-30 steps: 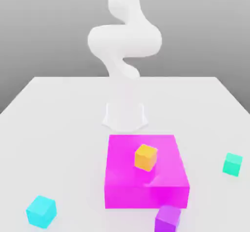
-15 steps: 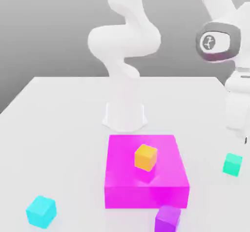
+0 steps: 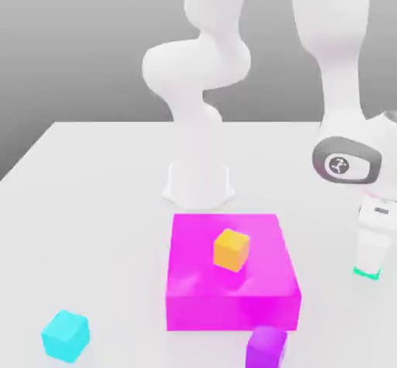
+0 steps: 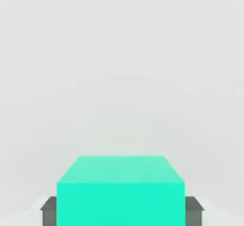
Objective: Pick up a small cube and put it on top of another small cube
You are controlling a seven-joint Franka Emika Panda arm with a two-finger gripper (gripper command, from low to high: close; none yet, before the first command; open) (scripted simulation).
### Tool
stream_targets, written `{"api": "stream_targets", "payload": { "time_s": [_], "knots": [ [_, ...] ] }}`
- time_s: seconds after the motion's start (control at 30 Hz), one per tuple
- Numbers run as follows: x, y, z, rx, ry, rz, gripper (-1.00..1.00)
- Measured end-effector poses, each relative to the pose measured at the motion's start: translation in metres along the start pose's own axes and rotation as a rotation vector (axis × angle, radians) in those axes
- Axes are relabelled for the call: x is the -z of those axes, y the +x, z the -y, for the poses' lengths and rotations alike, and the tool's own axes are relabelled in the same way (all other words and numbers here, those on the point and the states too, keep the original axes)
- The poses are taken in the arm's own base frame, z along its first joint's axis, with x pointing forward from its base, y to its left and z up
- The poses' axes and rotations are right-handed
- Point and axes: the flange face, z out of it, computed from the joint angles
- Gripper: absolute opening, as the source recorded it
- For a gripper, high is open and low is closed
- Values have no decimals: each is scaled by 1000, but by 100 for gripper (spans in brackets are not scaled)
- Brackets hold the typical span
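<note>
Sea-green cube [image 3: 367, 273] [image 4: 121, 203]: in the grasp of the gripper [image 3: 369, 268] [image 4: 121, 211], a strip of its lower part showing under the fingertips in the exterior view; whether its underside touches the desk, I cannot tell.
Gripper: clamped on the sea-green cube, one dark fingertip [image 4: 193, 211] against each of two opposite sides, pointing down, low over the desk.
Magenta block [image 3: 230, 258]: well apart from the gripper, toward the exterior view's left; wide, flat-topped and far larger than any of the cubes.
Orange cube [image 3: 231, 249]: resting on top of the magenta block, between its edges, to the exterior view's left of the gripper and apart from it.
Purple cube [image 3: 266, 348]: nearer the exterior view's bottom edge than the gripper and to that view's left of it, by the front face of the magenta block, partly cut off by the picture's edge; whether cube and block touch, I cannot tell.
Cyan cube [image 3: 66, 335]: farthest from the gripper of all the cubes, near the exterior view's left edge, alone on the desk.
White arm [image 3: 333, 18]: coming down from above to the gripper, its base [image 3: 198, 184] behind the magenta block, to the exterior view's left of the gripper.
Desk [image 3: 116, 235]: pale and smooth, spreading below and around the gripper.
</note>
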Motion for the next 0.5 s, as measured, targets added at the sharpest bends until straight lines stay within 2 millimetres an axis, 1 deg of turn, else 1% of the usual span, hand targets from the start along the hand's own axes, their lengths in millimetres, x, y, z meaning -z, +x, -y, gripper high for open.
{"api": "stream_targets", "payload": {
  "time_s": [0.03,0.07,0.2,0.27,0.3,0.37,0.4,0.5],
  "knots": [
    [-4,0,0,1,-1,0,-100],
    [0,0,0,0,0,0,-100],
    [38,1,1,-2,3,0,-100],
    [57,1,-2,-5,-3,-1,-100],
    [66,6,-15,-34,-16,-5,-100],
    [81,18,-48,-115,-43,-13,-100],
    [89,26,-71,-174,-55,-16,-100],
    [114,38,-133,-334,-80,-21,-100]
  ]
}}
